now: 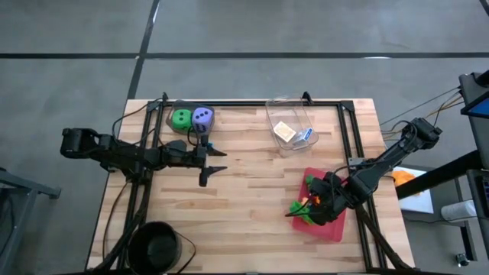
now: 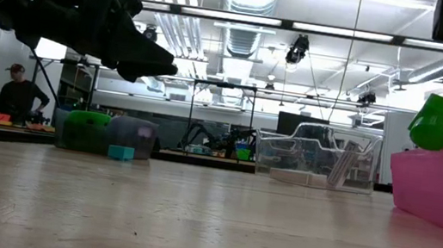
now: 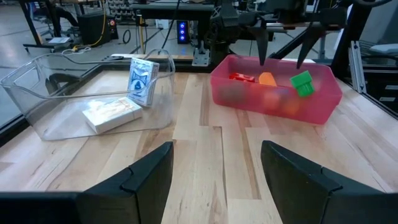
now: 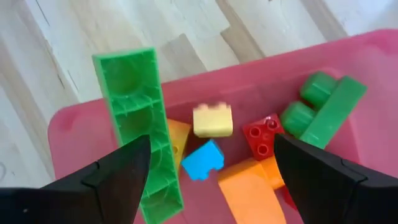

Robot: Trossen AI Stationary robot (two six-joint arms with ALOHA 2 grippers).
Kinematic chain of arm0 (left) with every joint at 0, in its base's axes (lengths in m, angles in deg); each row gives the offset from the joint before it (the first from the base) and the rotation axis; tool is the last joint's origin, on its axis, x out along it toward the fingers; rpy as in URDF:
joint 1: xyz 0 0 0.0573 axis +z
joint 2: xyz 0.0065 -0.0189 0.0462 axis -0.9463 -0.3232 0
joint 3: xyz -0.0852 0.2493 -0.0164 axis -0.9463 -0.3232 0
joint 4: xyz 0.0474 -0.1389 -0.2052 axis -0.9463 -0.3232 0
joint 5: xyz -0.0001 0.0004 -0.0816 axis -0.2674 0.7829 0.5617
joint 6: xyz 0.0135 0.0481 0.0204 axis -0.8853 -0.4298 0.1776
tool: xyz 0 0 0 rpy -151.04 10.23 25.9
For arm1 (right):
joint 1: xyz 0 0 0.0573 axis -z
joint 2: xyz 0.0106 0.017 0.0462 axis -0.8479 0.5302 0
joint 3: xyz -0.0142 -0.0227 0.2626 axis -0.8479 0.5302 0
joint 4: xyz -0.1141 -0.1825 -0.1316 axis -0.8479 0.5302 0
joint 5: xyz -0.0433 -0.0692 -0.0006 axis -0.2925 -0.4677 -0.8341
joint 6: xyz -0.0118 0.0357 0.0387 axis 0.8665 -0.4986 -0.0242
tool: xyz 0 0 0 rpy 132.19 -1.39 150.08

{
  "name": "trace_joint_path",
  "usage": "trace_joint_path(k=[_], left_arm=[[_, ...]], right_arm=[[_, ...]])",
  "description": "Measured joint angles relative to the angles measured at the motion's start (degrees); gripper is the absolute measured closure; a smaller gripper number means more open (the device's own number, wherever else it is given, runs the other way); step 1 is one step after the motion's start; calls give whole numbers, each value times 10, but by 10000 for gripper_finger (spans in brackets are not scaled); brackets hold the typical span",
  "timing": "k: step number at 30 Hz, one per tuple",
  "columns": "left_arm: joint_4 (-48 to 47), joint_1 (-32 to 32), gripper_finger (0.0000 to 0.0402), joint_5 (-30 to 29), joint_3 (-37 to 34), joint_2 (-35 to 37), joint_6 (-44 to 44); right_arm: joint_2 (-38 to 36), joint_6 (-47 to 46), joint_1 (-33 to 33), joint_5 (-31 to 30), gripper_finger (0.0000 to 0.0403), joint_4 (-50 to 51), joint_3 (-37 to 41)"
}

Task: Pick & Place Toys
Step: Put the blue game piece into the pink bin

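My right gripper (image 4: 211, 180) is open above the pink tray (image 1: 333, 231), at the table's near right. In the tray lie yellow (image 4: 212, 119), blue (image 4: 203, 160), red (image 4: 264, 135), orange (image 4: 249, 186) and green (image 4: 323, 109) bricks. A long green brick (image 4: 140, 124) leans up on the tray's wall beside one finger. My left gripper (image 1: 216, 162) is open and empty above the table's middle left. The green die (image 1: 182, 119) and the purple die (image 1: 202, 117) rest in a grey bin at the far left. The orange-white packet (image 3: 112, 114) lies in the clear box (image 3: 37, 93), and the blue-white packet (image 3: 142, 81) leans there.
The clear box (image 1: 290, 114) stands at the far middle. A small blue brick (image 2: 120, 152) lies on the table by the dice. A black round object (image 1: 157, 244) sits at the near left corner. Black frame rails run along the far edge and both sides. A person (image 2: 17, 97) sits in the room behind.
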Motion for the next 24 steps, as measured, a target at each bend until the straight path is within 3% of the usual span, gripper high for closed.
trace_joint_path(k=[3, 6, 11, 17, 21, 24], left_arm=[[0, 0, 156, 0, 0, 0, 0], [0, 0, 156, 0, 0, 0, 0], [0, 0, 156, 0, 0, 0, 0], [0, 0, 156, 0, 0, 0, 0], [-1, 0, 156, 0, 0, 0, 0], [-4, 0, 156, 0, 0, 0, 0]], right_arm=[[0, 23, 0, -21, 67, -14, 0], [0, 87, -1, -94, 67, -84, 5], [0, 284, -1, -183, 67, -342, 39], [0, 524, 0, -166, 67, -647, 89], [-9, 649, 0, -136, 67, -755, 115], [-36, 688, 6, -136, 67, -783, 142]])
